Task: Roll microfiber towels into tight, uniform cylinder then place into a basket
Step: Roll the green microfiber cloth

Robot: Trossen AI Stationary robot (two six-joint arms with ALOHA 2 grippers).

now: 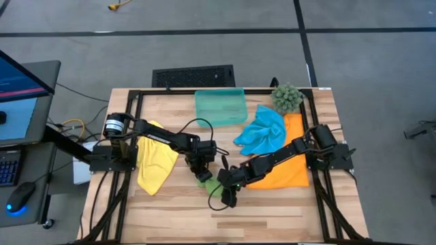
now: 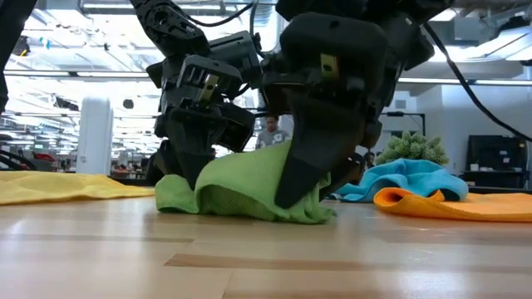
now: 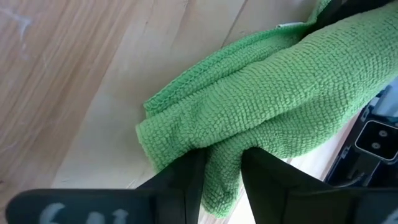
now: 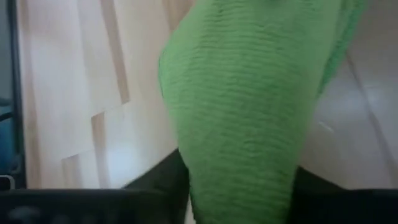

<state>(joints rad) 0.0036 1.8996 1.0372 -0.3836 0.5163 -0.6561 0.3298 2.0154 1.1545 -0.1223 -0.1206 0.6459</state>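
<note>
Green towel [image 3: 261, 106] bunched btwn both pincers: left pincer [image 3: 221, 180] grasping it, right pincer [image 4: 239, 186] opening around it; I'd keep tension even, roll tight.

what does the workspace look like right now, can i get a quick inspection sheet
surface: wooden table, light planks in a black frame.
job's things: green towel bunched at table centre; yellow towel on the left; blue towel lying over the orange towel on the right; basket at the far edge, nothing seen in it.
clutter: spiky plant ball at the far right corner.
grippers: left tool closed on a fold of the green towel, right tool opening around it.
cables: black cable looping over the left arm.
surroundings: monitor, keyboard and mouse to the left; person in the room behind.
</note>
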